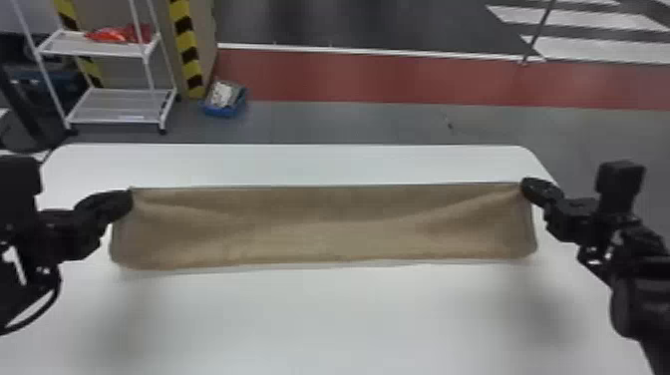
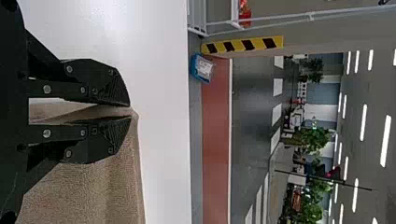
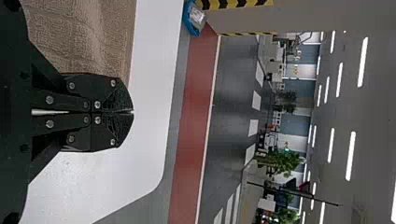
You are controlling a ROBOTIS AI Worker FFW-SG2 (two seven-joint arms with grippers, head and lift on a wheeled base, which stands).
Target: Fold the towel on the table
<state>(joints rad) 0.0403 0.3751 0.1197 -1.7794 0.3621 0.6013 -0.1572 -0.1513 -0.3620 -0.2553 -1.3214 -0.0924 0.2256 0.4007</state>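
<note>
Left pincer [image 1: 128, 200] clamps one far corner of the brown towel [image 1: 324, 229], which stretches rightward from it over the white tabletop [image 1: 324, 319], creased near both tips, to the right pincer [image 1: 526, 186], pinched together on the other far corner.

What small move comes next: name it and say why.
Probably open the left gripper and right gripper, letting go of the far edge of the towel. Both are shut on its far corners, creases run inward from each, and that edge is stretched straight between them, so letting go should leave it straight.
</note>
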